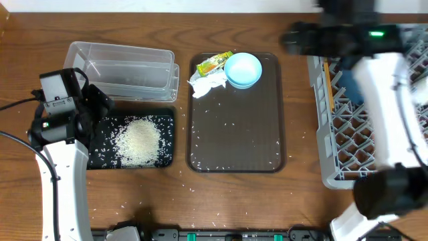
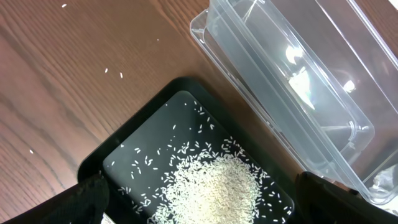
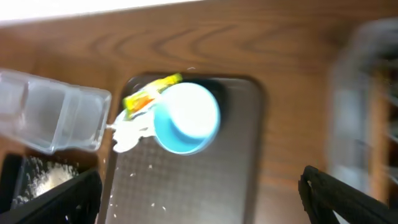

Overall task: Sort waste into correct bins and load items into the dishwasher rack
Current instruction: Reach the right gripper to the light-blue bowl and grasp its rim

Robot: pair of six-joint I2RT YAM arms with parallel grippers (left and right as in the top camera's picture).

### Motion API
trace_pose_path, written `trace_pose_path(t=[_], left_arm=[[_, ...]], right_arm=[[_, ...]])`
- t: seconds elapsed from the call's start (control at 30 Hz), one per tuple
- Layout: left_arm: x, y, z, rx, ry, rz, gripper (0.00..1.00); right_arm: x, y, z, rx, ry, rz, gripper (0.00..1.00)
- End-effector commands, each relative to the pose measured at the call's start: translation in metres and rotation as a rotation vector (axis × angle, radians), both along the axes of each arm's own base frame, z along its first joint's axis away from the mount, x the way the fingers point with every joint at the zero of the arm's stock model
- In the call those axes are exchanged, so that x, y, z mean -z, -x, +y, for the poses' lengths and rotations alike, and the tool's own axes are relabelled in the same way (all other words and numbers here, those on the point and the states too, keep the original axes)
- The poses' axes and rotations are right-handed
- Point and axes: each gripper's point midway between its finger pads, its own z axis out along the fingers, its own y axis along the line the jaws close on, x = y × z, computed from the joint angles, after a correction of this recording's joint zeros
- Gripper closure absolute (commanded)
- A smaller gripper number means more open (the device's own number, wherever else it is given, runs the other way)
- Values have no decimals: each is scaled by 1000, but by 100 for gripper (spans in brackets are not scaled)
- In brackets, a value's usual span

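Note:
White rice [image 1: 138,139] lies heaped in the shallow black tray [image 1: 167,119]. My left gripper [image 1: 99,102] hovers open over that tray's left end; in the left wrist view the gripper [image 2: 205,208] has only rice [image 2: 214,186] between its fingers [image 2: 87,200]. The crumpled napkin [image 1: 207,84], the yellow-green wrapper [image 1: 214,63] and the light blue bowl [image 1: 243,69] sit at the brown tray's far end. My right gripper [image 1: 293,38], blurred, is open and empty above the brown tray's far right corner, with the bowl [image 3: 186,118] ahead of the gripper [image 3: 205,199]. The grey dishwasher rack [image 1: 348,144] holds chopsticks [image 1: 328,86] and a dark blue plate [image 1: 351,87].
The clear tub [image 1: 124,67] stands behind the black tray. The brown serving tray [image 1: 234,134] has stray rice grains scattered on it. More loose grains lie on the wooden table near the front edge [image 1: 200,201]. The right arm covers part of the rack.

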Motion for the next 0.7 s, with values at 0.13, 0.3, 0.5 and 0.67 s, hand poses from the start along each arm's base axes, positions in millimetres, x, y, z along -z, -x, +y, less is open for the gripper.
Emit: trace_pose_path(t=[0.13,0.3,0.5,0.67], left_arm=[[-3,-1,5,-16,-17,-1,2],[-3,-1,5,-16,-17,-1,2],[-3,-1,5,-16,-17,-1,2],[-3,-1,5,-16,-17,-1,2]], right_arm=[[88,-23,100,-148,184,-6,1],[115,-31,142,-175,230,-58,1],[150,-22,152,-150,304,-7,2],[171,-18,154,-161,325,35,17]])
